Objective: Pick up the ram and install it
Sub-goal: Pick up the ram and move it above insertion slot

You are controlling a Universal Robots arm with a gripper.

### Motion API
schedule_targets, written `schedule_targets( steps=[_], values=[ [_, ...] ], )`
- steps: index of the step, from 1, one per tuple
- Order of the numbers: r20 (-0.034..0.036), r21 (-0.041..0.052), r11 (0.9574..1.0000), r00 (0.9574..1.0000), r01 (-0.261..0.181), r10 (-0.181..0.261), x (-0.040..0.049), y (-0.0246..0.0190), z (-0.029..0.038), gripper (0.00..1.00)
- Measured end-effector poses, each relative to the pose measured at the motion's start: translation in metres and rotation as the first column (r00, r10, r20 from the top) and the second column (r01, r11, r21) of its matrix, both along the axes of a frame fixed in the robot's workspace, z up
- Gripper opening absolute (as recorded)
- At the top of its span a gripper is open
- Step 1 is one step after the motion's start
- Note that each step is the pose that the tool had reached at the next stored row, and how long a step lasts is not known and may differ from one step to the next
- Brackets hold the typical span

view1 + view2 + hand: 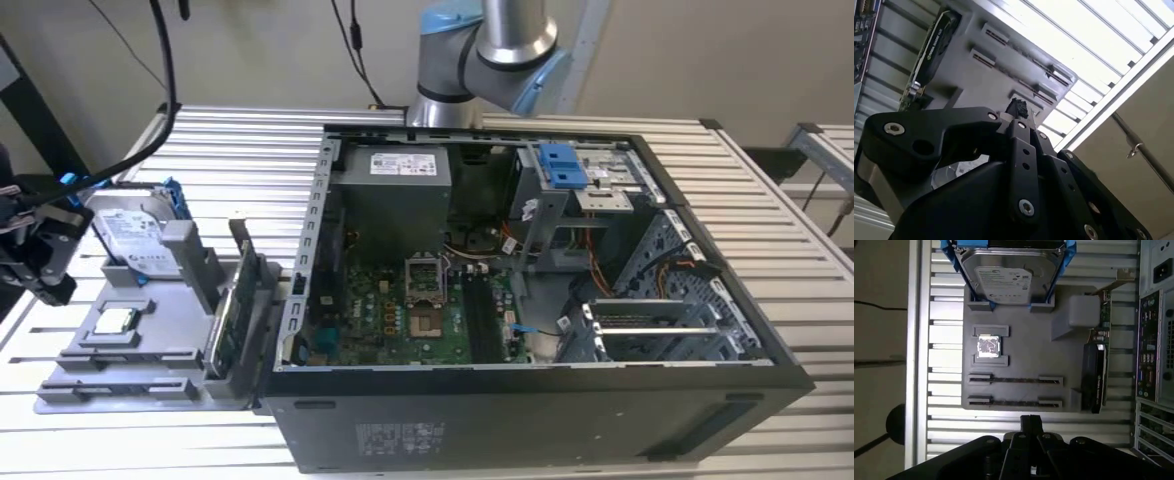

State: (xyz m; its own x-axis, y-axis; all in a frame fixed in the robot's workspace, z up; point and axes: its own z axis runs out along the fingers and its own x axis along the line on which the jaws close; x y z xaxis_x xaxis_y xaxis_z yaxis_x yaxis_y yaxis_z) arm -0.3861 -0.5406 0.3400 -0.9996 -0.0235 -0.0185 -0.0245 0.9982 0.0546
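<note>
Dark ram (1015, 380) in grey tray (1026, 352), closed claw (1030, 419) nearby

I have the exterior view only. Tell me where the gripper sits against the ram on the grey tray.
Observer: In the first wrist view the gripper hangs over the slatted table, just off the edge of the grey tray.
Operator: Report the ram.
Observer: Two dark strips stand on edge in parallel holders. The near ram strip is closest to the gripper, and the far ram strip lies between it and the CPU chip.
Operator: State its grip.
Observer: Its fingers are shut together, with nothing between them.
</note>
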Motion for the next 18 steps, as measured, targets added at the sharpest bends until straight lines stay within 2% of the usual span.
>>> schedule_targets(
  steps=[4,9,18],
  values=[
    [0.0,-0.0001,0.9991,0.9991,-0.042,0.042,0.0,0.0,0.0,0.11],
    [0.0,-0.0001,0.9958,0.9958,-0.092,0.092,0.0,0.0,0.0,0.11],
    [0.0,0.0,0.9848,0.9848,-0.174,0.174,0.0,0.0,0.0,0.11]
  ],
)
